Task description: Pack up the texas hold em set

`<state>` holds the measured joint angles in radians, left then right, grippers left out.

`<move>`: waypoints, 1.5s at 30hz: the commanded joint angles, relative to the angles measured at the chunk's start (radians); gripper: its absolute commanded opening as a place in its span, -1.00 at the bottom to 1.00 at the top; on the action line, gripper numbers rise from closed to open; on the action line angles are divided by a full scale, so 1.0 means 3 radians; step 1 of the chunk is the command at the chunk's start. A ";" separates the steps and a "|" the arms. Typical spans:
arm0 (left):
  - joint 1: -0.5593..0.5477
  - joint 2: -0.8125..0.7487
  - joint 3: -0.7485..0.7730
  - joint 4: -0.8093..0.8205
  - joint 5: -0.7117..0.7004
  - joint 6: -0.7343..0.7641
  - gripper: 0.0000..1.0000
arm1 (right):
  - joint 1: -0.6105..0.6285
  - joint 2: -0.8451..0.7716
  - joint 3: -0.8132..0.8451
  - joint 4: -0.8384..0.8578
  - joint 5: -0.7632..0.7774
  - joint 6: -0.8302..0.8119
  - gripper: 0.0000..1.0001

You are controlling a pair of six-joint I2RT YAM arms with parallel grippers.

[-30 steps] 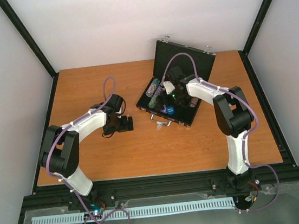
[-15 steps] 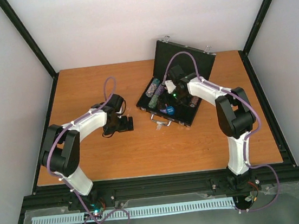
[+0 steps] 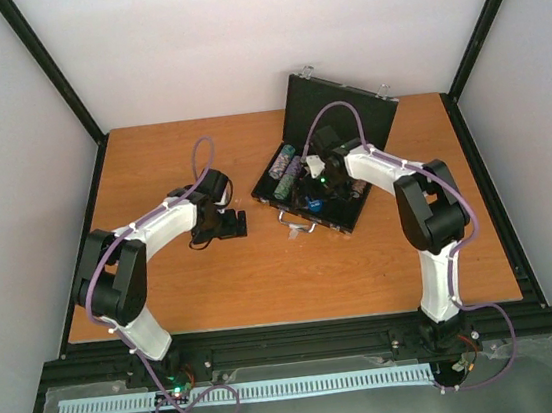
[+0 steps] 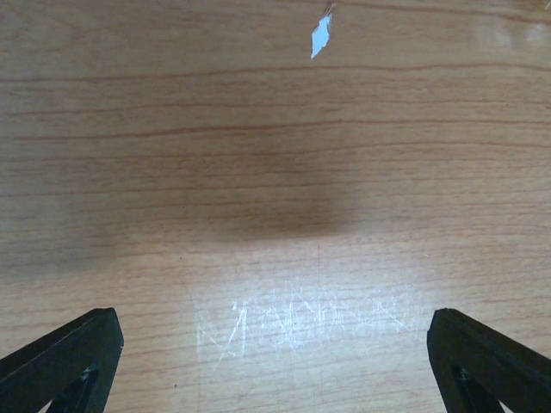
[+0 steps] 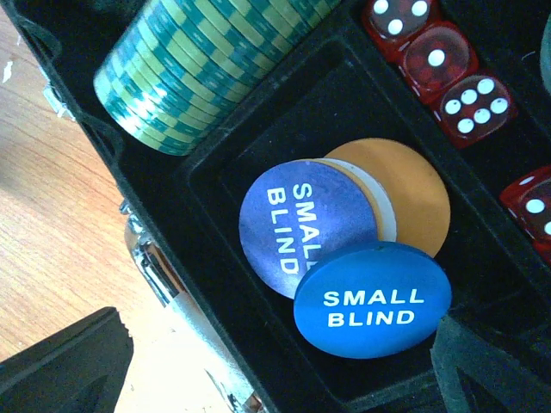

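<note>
Right tool (image 5: 275, 344) spread over a pocket of the case (image 3: 344, 107) — blue disc (image 5: 372, 299) lies loose inside, I judge — left tool (image 4: 274, 327) spread, idle above the bench (image 4: 258, 129).

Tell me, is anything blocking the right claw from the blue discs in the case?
Nothing visible. The blue discs lie uncovered in the open case, directly under the open right gripper.

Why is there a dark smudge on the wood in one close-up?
Left wrist view: a soft shadow on the wooden tabletop, likely no stain. Right wrist view: sharp, lettering on the round blue disc readable. Top external view: evenly lit, but the open black case's contents look blurry.
</note>
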<state>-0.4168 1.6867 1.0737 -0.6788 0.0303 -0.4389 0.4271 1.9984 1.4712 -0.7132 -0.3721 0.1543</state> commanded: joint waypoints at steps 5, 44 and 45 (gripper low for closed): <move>0.0014 0.0021 0.0033 -0.0023 -0.0025 0.0053 0.99 | -0.0002 0.0138 -0.0006 0.0061 0.0048 0.0041 0.92; 0.0014 -0.0015 0.0045 0.0046 -0.0029 0.0111 1.00 | -0.0129 -0.0308 0.1638 -0.0386 0.1018 -0.0145 1.00; 0.0014 -0.0018 0.0062 0.0040 -0.0029 0.0119 0.99 | -0.0179 -0.0242 0.1772 -0.0408 0.1041 -0.0135 1.00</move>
<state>-0.4168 1.7004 1.0737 -0.6758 0.0296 -0.4305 0.4118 1.9186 1.8740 -0.8043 -0.1612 0.1318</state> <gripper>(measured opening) 0.998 0.999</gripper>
